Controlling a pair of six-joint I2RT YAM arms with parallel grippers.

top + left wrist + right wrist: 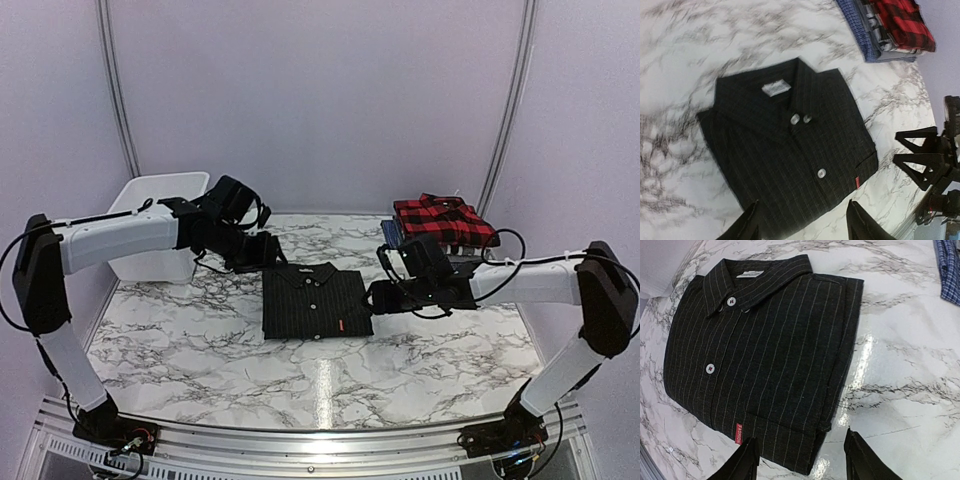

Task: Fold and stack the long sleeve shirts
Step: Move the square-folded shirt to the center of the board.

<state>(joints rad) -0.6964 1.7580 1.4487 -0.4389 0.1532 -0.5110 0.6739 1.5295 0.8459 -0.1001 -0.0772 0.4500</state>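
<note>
The black pinstriped shirt (315, 300) lies folded into a neat rectangle in the middle of the marble desk (200, 370), collar toward the far side and buttons up. At the far right corner waits the stack, with the red plaid shirt (440, 218) on top and the greyish shirt (876, 26) and the blue checked shirt (852, 22) beneath it. The left tool (805, 225) hovers over the shirt's left side with its fingers spread apart and nothing between them. The right tool (800, 460) hangs at the shirt's right edge near the red label (739, 433), likewise open and empty. The fold looks finished, so the step in hand is likely carrying this shirt onto the stack. To do it well, each tool should come down at an opposite side edge and slide one finger under all the layers, not only the top one. Both should close firmly on the whole thickness and then lift together at the same height so the fold does not sag or fall open. The right edge shows several loose layers near the corner, and a shallow pinch there could peel the top layer away. Set the shirt down squarely over the plaid one, collar aligned, then release.
</note>
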